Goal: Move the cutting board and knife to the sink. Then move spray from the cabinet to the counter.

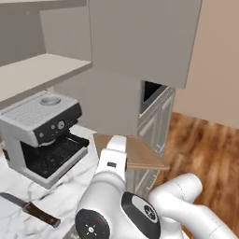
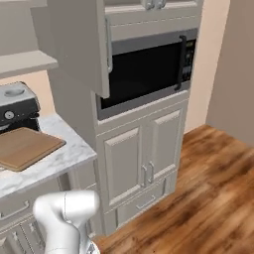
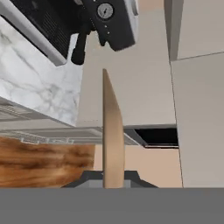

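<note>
In the hand view the light-brown cutting board (image 3: 113,131) stands edge-on between my dark fingertips, and my gripper (image 3: 113,178) is shut on it. From the left base view my gripper (image 1: 117,141) holds the cutting board (image 1: 140,154) flat at the right end of the marble counter (image 1: 79,165), where it overhangs the edge. In the right base view the cutting board (image 2: 25,146) sits level over the counter (image 2: 62,159). The knife (image 1: 32,210), with its dark blade and brown handle, lies on the marble at the lower left. The upper cabinet's door (image 1: 140,42) is swung open. The spray and the sink are out of view.
A coffee machine (image 1: 42,135) stands on the counter just left of the board. To the right, a tall unit holds a built-in microwave (image 2: 144,69) above panelled doors (image 2: 144,158). Wooden floor (image 2: 208,198) lies beyond the counter end. An open shelf (image 1: 37,72) hangs above the machine.
</note>
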Controlling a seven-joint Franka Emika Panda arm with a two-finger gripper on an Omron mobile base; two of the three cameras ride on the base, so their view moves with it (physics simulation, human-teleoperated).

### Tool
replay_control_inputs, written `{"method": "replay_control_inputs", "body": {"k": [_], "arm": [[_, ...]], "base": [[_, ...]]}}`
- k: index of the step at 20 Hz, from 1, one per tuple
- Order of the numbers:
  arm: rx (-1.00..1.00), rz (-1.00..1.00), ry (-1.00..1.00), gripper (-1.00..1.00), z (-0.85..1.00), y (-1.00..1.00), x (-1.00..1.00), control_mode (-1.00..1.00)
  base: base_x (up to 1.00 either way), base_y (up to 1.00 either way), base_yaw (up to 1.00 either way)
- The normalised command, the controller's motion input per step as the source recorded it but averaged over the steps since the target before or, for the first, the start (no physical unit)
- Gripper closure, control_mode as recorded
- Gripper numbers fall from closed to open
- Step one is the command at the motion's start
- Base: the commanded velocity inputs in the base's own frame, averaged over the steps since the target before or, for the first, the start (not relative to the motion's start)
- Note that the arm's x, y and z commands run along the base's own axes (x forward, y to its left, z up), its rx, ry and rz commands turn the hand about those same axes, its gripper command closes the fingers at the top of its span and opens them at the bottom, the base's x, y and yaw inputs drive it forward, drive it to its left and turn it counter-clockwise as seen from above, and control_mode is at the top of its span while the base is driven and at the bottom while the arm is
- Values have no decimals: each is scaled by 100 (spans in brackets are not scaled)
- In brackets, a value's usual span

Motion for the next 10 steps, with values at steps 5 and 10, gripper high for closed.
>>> {"method": "replay_control_inputs", "body": {"k": [5,10], "arm": [[0,0,0,100,0,0,0,100],[0,0,0,100,0,0,0,100]], "base": [[-15,-7,-51],[-18,-11,-49]]}}
